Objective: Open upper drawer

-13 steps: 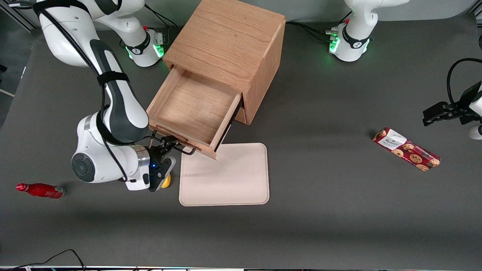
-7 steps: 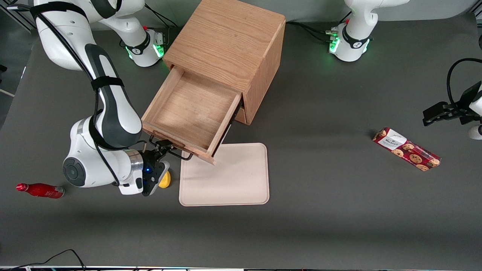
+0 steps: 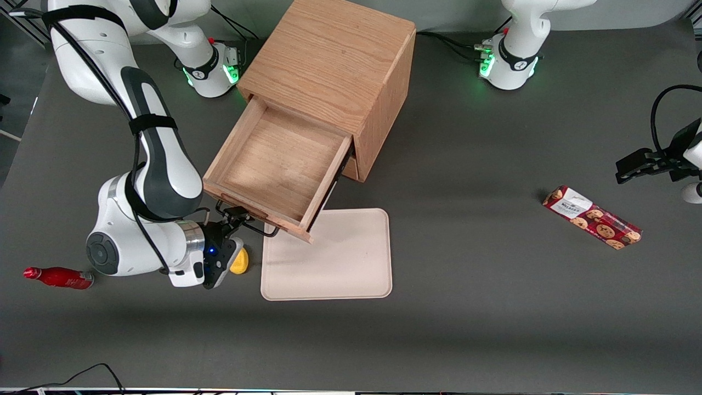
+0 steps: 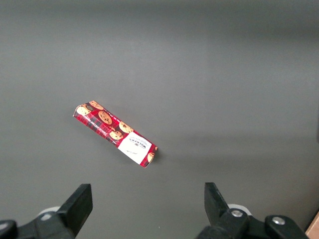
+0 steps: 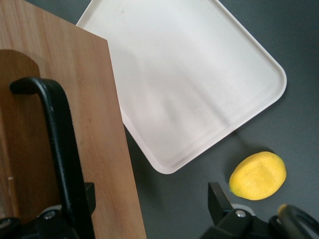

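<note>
The upper drawer [image 3: 274,159] of the oak cabinet [image 3: 334,60] stands pulled far out, its shallow light-wood box empty. Its thin dark bar handle [image 3: 262,230] runs along the drawer front, on the side nearest the front camera. My right gripper [image 3: 235,215] is at that handle, well above the table. In the right wrist view the gripper [image 5: 152,204] is open, its fingers wide apart. One finger [image 5: 85,196] sits against the handle [image 5: 62,149] at the drawer front [image 5: 94,124]; the other finger [image 5: 218,199] is out over bare table. The bottom drawer is hidden under the upper one.
A cream tray [image 3: 329,258] lies flat right by the drawer front and shows in the right wrist view [image 5: 189,74]. A lemon [image 3: 239,262] [image 5: 258,175] lies beside my gripper. A red bottle [image 3: 57,277] lies at the working arm's end, a cookie box [image 3: 592,218] [image 4: 115,134] toward the parked arm's.
The drawer has slid farther out of the cabinet. My gripper and wrist have moved with the handle, away from the cabinet and nearer the front camera.
</note>
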You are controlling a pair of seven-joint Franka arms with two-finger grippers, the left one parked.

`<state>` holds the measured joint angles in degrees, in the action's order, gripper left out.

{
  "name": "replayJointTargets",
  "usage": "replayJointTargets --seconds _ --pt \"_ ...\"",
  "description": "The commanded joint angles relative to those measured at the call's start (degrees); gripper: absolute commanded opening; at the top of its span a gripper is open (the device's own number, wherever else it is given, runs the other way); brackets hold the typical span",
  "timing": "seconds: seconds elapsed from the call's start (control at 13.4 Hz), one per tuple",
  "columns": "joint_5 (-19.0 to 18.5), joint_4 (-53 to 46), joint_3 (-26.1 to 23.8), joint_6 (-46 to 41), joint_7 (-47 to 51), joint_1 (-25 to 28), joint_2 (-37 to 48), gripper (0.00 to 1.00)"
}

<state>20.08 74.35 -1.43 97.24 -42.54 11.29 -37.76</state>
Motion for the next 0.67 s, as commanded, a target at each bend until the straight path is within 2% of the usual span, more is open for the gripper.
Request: replayJointTargets --seconds 0.0,0.6 --pt "-0.4 -3.5 -0.9 -1.1 -1.5 -1.2 -2.1 1.00" --pt "-0.4 -4.9 -1.9 -2.0 -1.4 -1.4 0.1 1.00"
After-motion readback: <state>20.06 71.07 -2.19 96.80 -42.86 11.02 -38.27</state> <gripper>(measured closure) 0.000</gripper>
